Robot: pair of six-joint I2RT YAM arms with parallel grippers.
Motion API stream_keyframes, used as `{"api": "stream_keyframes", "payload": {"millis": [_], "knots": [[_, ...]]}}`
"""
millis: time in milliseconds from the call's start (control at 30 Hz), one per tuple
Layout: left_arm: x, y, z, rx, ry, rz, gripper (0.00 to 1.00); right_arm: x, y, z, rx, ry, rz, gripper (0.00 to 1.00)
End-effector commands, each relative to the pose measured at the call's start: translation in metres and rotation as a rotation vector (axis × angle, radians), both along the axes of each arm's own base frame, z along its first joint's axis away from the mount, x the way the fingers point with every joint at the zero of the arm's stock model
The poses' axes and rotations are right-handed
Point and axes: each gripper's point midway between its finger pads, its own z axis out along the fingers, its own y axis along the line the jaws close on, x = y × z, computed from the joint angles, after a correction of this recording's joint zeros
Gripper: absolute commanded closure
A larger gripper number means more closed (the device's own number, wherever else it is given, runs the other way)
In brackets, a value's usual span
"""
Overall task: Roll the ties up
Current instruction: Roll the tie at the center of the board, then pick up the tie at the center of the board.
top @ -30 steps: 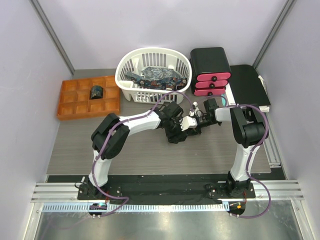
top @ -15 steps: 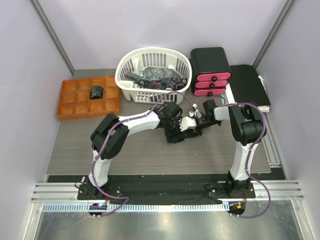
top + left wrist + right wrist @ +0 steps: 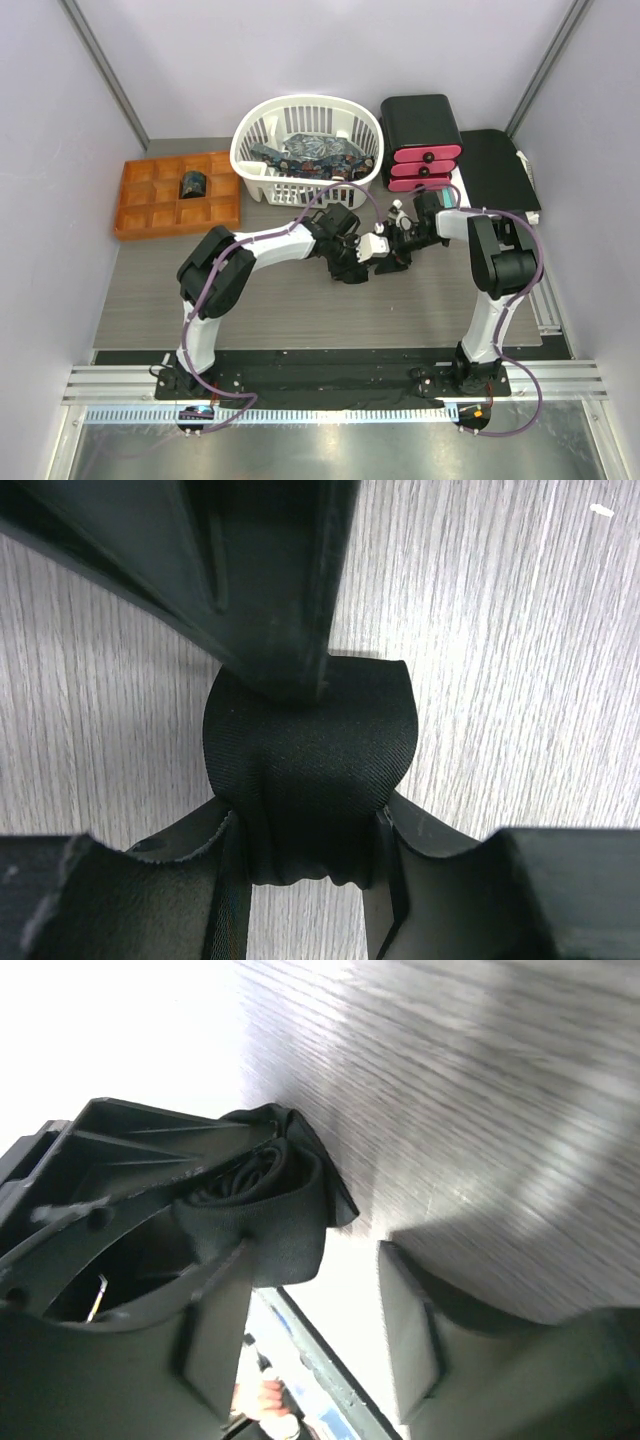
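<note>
My left jaws are clamped on the rolled black tie [image 3: 310, 760] over the grey bench [image 3: 520, 630]. My right jaws stand apart just beside it.

Grey wood-grain table [image 3: 150, 300] under me. Beyond my left gripper [image 3: 362, 262]: white basket [image 3: 306, 100]. Beyond my right gripper [image 3: 389, 252]: black box [image 3: 418, 118], 3 pink drawers; black folder [image 3: 500, 170] farther right. Orange tray [image 3: 122, 205] far left.

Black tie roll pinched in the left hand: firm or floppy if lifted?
Probably soft: the tie roll bulges where the left hand pinches it. It would likely uncoil once released, since nothing visible binds its layers.
</note>
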Motion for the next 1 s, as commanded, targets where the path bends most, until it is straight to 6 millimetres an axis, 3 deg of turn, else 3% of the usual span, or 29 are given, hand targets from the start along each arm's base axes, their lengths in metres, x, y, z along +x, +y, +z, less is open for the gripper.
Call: {"api": "stream_keyframes", "payload": {"millis": [0,233,433,633,867,967], "knots": [[-0.015,0.027,-0.041,0.12,0.071,0.01,0.9,0.008,-0.011,0.003,-0.07,-0.113,0.008,0.4],[-0.012,0.026,-0.047,0.125,0.094,0.037,0.91,0.008,-0.007,-0.021,-0.081,-0.088,0.017,0.39],[-0.012,0.029,-0.052,0.134,0.111,0.053,0.92,-0.01,0.007,-0.049,-0.127,-0.044,0.066,0.45],[-0.014,0.031,-0.056,0.134,0.118,0.054,0.92,-0.012,0.005,-0.068,-0.156,-0.008,0.062,0.62],[-0.013,0.032,-0.058,0.13,0.132,0.071,0.92,-0.012,0.011,-0.064,-0.105,0.006,0.056,0.98],[-0.011,0.032,-0.057,0.122,0.138,0.086,0.92,-0.009,0.015,-0.055,-0.071,-0.01,0.05,0.99]]}}
